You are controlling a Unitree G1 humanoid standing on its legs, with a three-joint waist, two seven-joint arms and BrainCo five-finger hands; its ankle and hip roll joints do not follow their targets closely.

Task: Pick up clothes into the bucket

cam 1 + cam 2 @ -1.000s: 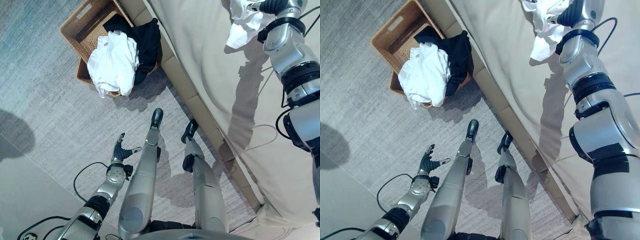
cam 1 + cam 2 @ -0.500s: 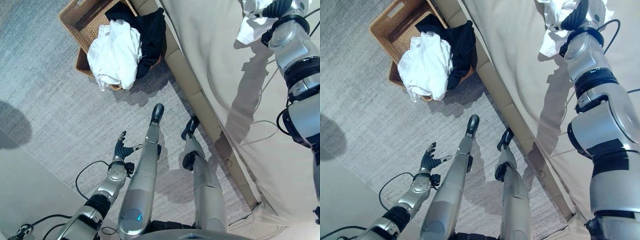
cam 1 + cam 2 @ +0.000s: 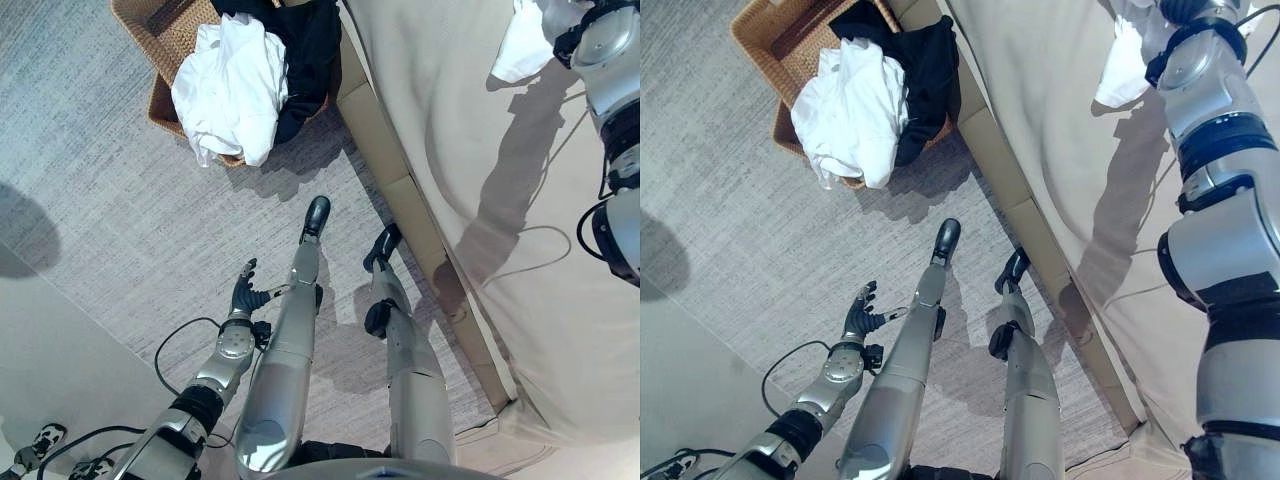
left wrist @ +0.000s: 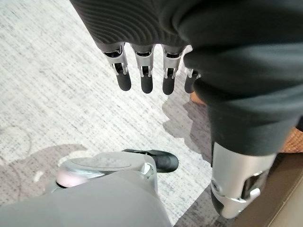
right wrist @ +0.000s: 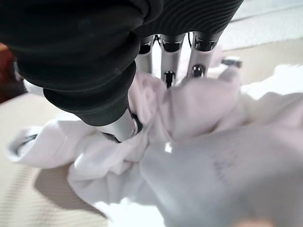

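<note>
My right hand (image 3: 1185, 10) is down at the bed at the far right, and its fingers (image 5: 166, 56) and thumb are curled into a white garment (image 5: 189, 156). The cloth lies bunched below the hand (image 3: 520, 45), on the sheet. A wicker basket (image 3: 135, 20) stands on the carpet at the far left beside the bed. It holds a white garment (image 3: 235, 85) spilling over its near rim and a black garment (image 3: 310, 50) draped over the side next to the bed. My left hand (image 3: 243, 293) hangs low over the carpet, open, with straight fingers (image 4: 142, 71) and nothing in it.
The bed (image 3: 450, 150) with a beige sheet takes up the right side, and its padded edge (image 3: 400, 190) runs diagonally between it and the grey carpet (image 3: 120, 220). A thin cord (image 3: 540, 240) lies on the sheet.
The camera has shifted, so the basket sits higher in view. My right hand has moved down to the white garment. The left hand is as before.
</note>
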